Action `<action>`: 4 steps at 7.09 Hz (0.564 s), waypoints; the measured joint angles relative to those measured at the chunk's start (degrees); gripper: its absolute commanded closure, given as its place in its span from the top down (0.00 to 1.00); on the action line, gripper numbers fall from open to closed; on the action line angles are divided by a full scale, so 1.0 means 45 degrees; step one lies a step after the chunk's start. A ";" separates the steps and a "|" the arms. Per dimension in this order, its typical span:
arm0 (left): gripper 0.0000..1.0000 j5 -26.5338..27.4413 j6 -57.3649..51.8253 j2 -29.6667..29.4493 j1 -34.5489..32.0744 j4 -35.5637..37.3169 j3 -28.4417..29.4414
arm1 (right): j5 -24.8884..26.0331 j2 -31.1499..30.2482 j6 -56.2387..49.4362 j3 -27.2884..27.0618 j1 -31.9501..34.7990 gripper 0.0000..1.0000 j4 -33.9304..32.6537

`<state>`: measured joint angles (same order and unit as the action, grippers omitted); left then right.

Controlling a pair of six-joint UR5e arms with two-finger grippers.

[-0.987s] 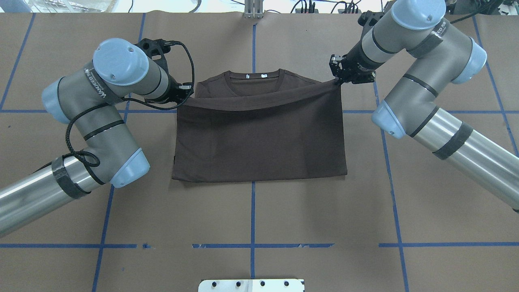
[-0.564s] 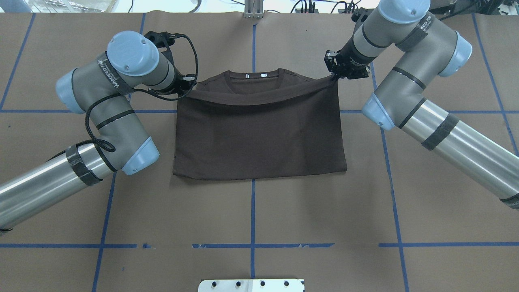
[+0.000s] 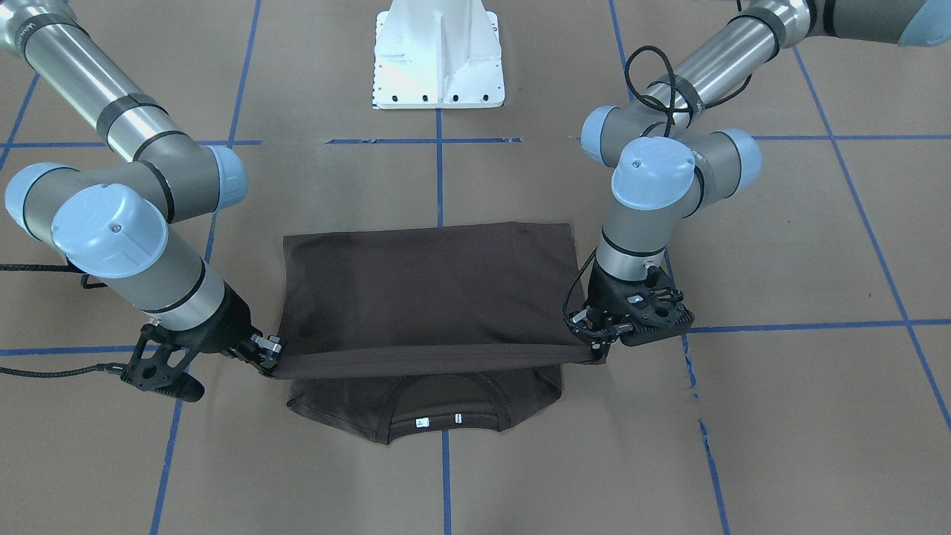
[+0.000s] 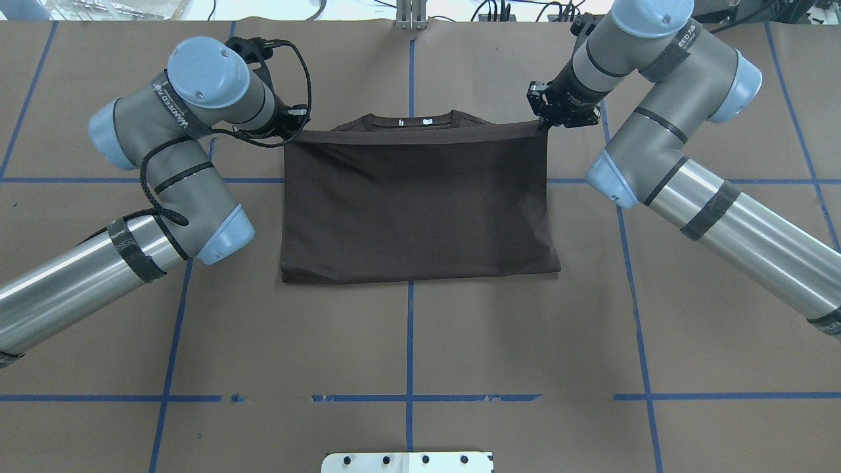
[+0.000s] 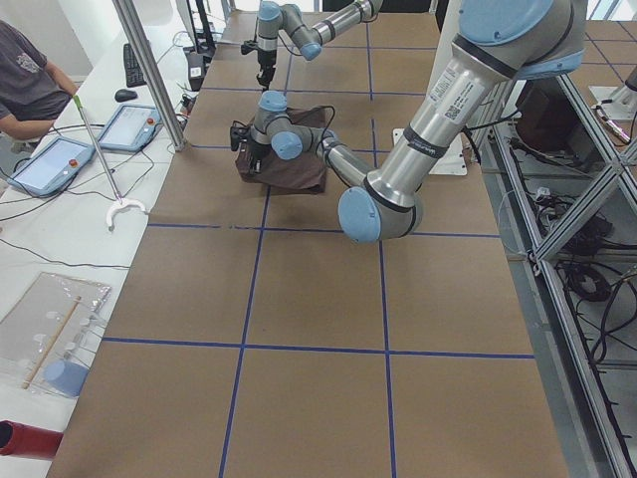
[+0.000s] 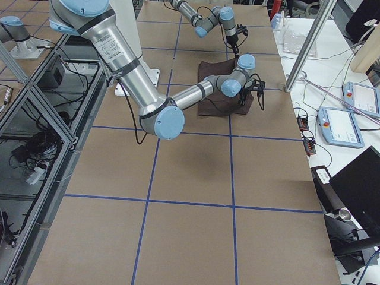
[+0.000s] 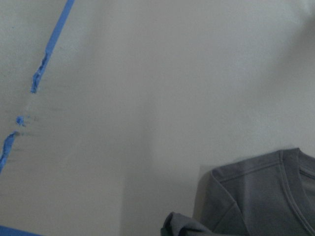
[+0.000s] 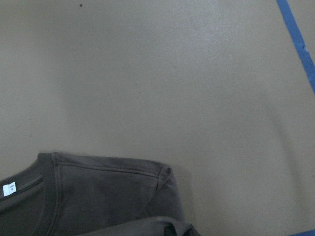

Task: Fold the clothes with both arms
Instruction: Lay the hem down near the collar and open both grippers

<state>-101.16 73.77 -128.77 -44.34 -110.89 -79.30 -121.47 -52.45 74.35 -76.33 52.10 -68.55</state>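
Left black two-finger gripper and right black two-finger gripper are being held clamped on hem corners of the dark brown-grey short-sleeved T-shirt, which is being stretched taut over the brown paper-covered table for a square fold.

even, bright overhead light, soft shadows; wrist views pale and slightly soft, others sharp.

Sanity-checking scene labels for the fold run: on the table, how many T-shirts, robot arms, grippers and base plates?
T-shirt: 1
robot arms: 2 (left arm, right arm)
grippers: 2 (left gripper, right gripper), each shut on the T-shirt's lifted edge
white base plate: 1
Total: 6
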 measured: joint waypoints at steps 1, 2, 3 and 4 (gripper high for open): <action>0.00 -0.0004 0.0002 -0.0102 -0.0001 -0.0094 0.0141 | 0.0000 0.0014 0.0001 0.0004 0.0036 0.00 -0.0001; 0.00 -0.0013 0.0013 -0.0184 0.0001 -0.0127 0.0193 | 0.0000 0.0031 0.0001 0.0009 0.0047 0.00 0.0000; 0.00 -0.0017 0.0024 -0.0238 0.0006 -0.0138 0.0205 | -0.0004 0.0050 0.0001 0.0009 0.0034 0.00 0.0000; 0.67 -0.0018 0.0030 -0.0259 0.0009 -0.0141 0.0205 | -0.0017 0.0063 0.0001 0.0016 0.0013 0.56 0.0000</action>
<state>-101.25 73.90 -129.94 -44.30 -111.53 -78.38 -121.54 -52.17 74.36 -76.26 52.16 -68.55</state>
